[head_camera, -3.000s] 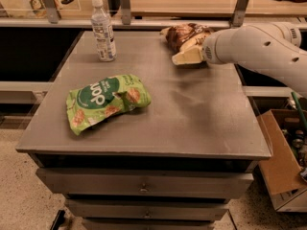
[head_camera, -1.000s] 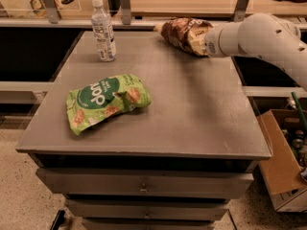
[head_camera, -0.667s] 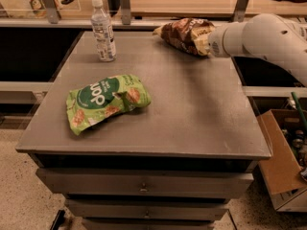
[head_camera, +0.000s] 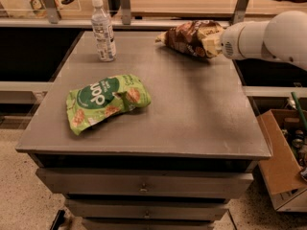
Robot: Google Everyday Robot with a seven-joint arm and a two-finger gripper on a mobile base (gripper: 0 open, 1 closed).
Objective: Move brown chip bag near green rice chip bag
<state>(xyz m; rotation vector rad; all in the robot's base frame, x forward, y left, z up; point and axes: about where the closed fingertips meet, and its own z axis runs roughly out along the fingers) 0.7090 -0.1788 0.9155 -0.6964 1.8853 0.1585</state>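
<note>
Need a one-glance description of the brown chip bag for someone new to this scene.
On the grey table, look to the far right corner, where the gripper is at a bag's right end. That is the brown chip bag: glossy dark brown with cream, unlike the green bag front left and the clear bottle far left.

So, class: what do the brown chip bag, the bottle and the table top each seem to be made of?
The brown chip bag, at the gripper by the table's far right edge: likely glossy plastic film, crinkled with highlights. The bottle: clear plastic, see-through, white cap. The table top: probably brushed metal, dull grey sheen.
</note>
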